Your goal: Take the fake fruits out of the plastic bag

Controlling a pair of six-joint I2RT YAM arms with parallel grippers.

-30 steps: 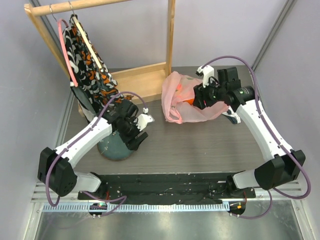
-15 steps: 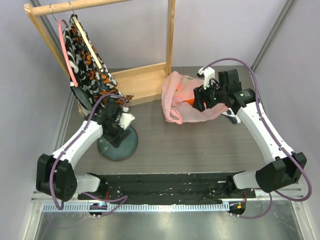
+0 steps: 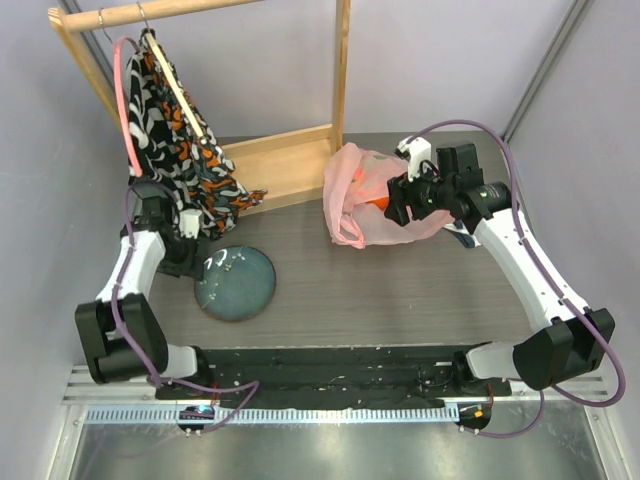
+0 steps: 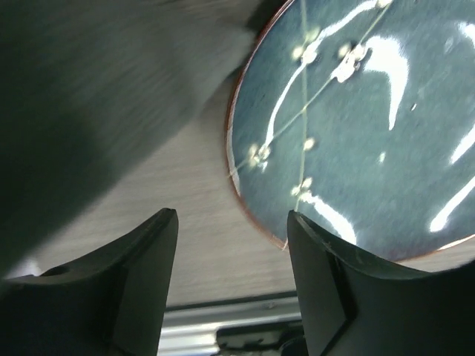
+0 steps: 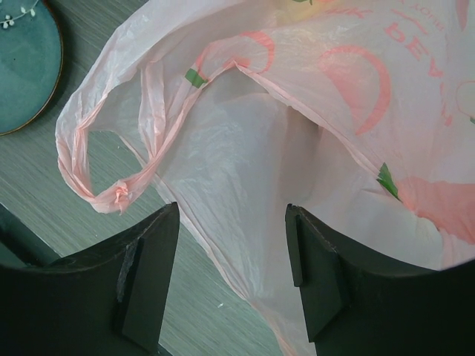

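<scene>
Right of the plate point(image 3: 237, 283) and farther back on the table point(image 3: 400, 300): one plastic bag point(image 3: 375, 200), thin translucent pink with red-pink print, crumpled and lying on its side. One twisted loop handle point(image 5: 111, 189) lies on the plate's side of the bag.

Fake fruits: inside the bag, not separable by eye. From above only an orange patch point(image 3: 372, 203) shows through the film; whether fruit or print cannot be told.

Right gripper point(image 5: 231, 211): over the bag on the side away from the plate, fingers spread, bag film showing in the gap between them, nothing pinched.

Left gripper point(image 4: 230, 219): at the plate's left edge, fingers spread and holding nothing; bare table and the plate's rim show between them.

Plate: round, dark teal glaze with a white sprig pattern and a brown rim, flat on the table, nothing on it.

Behind the plate: wooden garment rack point(image 3: 290, 160), its base on the table.

Behind and left of the plate: patterned cloth point(image 3: 175, 150), black, white and orange, hanging from the rack.
</scene>
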